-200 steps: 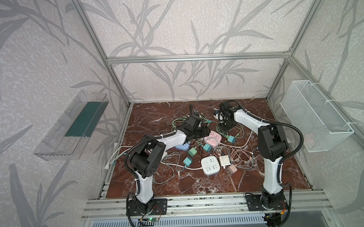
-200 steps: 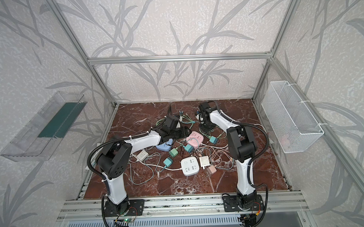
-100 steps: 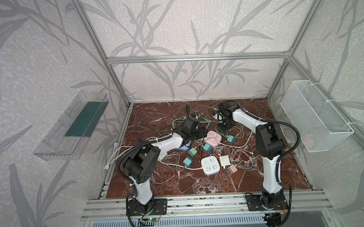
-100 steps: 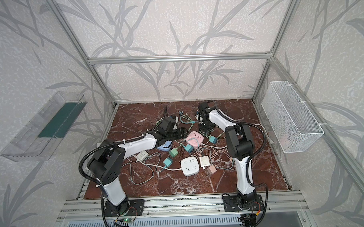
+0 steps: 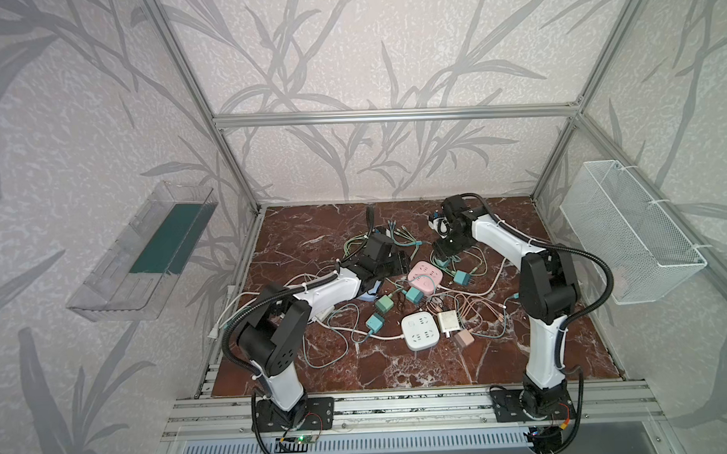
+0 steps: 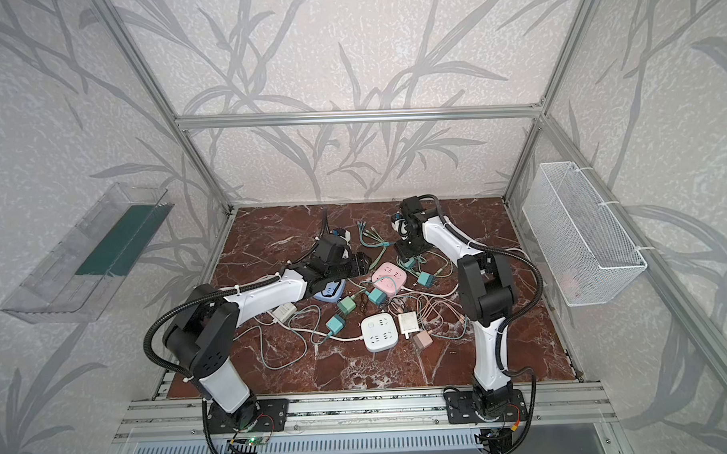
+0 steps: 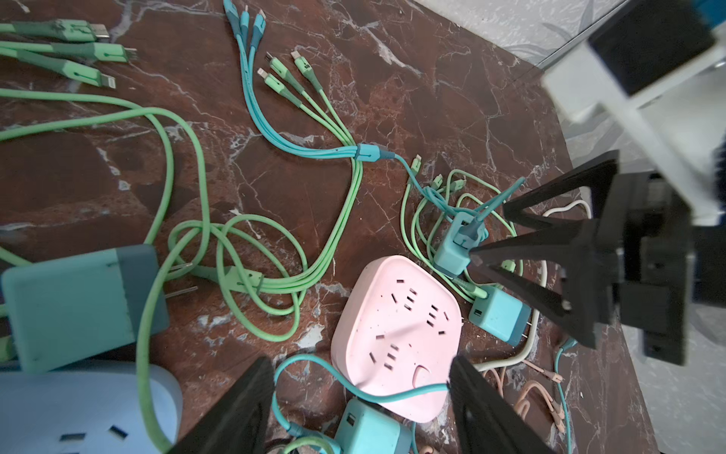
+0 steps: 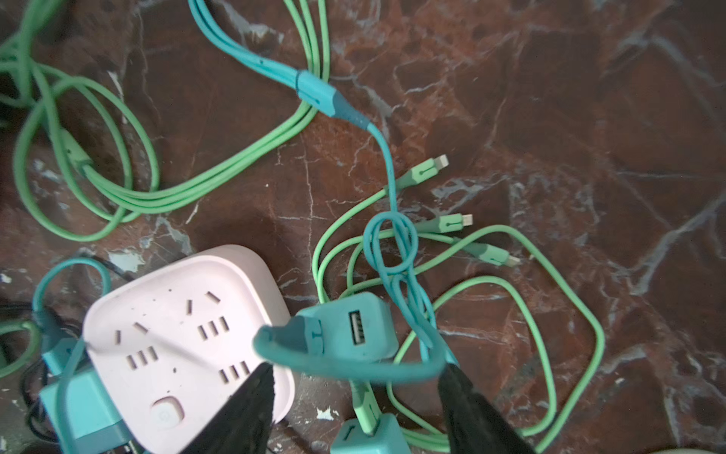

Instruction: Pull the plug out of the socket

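Note:
The pink socket (image 5: 425, 277) (image 6: 389, 280) lies flat mid-table, and none of its slots holds a plug (image 7: 396, 334) (image 8: 184, 346). A teal plug (image 8: 353, 330) (image 7: 455, 247) with a teal cable in its USB port sits just off the socket's edge. My right gripper (image 8: 355, 373) (image 5: 442, 252) hangs open right over that plug, its fingers apart from it. In the air left of the socket my left gripper (image 7: 359, 373) (image 5: 400, 262) stands open, with nothing between its fingers.
Green and teal cables (image 7: 275, 251) tangle around the socket. Other teal chargers (image 5: 384, 304) (image 7: 499, 314), a blue socket (image 7: 78, 408), a white socket (image 5: 419, 332) and small adapters (image 5: 448, 321) lie nearby. A wire basket (image 5: 628, 231) hangs right, a clear tray (image 5: 146, 252) left.
Both grippers' jaws have widened over the last second, the right one the most. The arms have shifted only slightly around the pink socket.

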`<state>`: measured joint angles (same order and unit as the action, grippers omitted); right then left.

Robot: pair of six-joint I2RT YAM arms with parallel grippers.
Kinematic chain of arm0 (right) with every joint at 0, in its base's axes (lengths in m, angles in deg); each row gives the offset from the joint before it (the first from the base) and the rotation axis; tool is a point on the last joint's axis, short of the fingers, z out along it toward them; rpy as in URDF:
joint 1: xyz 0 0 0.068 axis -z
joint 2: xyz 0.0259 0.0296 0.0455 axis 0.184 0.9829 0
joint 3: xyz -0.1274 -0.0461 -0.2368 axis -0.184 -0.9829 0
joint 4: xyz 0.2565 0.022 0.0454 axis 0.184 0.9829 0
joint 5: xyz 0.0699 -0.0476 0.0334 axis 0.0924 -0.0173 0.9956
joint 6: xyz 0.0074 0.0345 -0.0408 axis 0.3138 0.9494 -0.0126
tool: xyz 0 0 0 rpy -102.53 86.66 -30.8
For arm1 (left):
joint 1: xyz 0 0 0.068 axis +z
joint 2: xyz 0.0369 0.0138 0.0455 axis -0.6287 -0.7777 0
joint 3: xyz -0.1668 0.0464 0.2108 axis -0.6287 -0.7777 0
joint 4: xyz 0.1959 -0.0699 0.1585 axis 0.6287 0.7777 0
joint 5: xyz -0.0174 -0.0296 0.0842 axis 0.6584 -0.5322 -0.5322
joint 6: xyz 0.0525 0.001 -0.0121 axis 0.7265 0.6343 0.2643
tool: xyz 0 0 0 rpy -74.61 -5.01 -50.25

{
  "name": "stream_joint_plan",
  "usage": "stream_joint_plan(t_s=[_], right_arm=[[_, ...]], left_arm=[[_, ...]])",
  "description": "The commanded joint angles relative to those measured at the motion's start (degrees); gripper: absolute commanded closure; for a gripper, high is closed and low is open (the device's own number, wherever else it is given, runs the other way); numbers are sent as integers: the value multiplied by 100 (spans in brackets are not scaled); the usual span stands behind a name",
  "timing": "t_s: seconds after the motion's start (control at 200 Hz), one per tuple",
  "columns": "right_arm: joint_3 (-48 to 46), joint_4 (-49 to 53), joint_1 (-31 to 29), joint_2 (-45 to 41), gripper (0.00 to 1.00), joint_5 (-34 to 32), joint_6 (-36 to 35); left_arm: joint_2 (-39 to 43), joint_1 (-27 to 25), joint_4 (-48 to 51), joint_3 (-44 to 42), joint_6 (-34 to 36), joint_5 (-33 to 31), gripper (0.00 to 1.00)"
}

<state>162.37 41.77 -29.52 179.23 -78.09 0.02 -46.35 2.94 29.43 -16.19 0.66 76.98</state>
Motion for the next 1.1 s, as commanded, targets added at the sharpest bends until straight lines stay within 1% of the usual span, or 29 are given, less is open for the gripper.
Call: stream_joint_plan(t_s=[0.0,0.11,0.18,0.25,0.295,0.345,0.405,0.445,0.59,0.665,0.79,0.895,0.98,1.095], right_arm=[[-69,-10,84,-356,32,229,101],[-310,-220,181,-665,31,436,162],[-667,-549,254,-993,31,603,183],[-1156,-982,327,-1437,31,879,118],[-1560,-1398,357,-1721,31,1049,58],[-2067,-1903,393,-2242,30,1181,-25],[-2808,-2663,423,-2744,28,1239,-81],[-3277,-3156,459,-3068,25,1202,-92],[-4605,-4557,811,-3986,20,1172,254],[-5073,-4980,986,-4295,18,1040,328],[-5709,-5452,1101,-4659,17,485,354],[-6352,-6122,1134,-4926,8,43,462],[-6802,-6695,1145,-4991,4,-208,472],[-7220,-7286,1145,-4871,3,-598,498]], left_arm=[[331,-14,117,-119,92,-260,28],[546,-14,78,-271,136,-447,28],[769,-16,-5,-469,184,-634,28],[1020,-3,-77,-696,228,-863,26],[1160,-7,-91,-804,285,-991,24],[1298,4,-81,-900,352,-1122,23],[1454,7,-66,-1007,447,-1275,21],[1554,18,-45,-1073,488,-1389,20],[1879,45,80,-1237,637,-1708,15],[2037,59,149,-1301,703,-1883,13],[2342,75,326,-1456,752,-2240,8],[2702,80,651,-1552,873,-2529,4],[3073,103,958,-1688,984,-2862,1],[3646,142,1245,-1982,1189,-3273,1]])
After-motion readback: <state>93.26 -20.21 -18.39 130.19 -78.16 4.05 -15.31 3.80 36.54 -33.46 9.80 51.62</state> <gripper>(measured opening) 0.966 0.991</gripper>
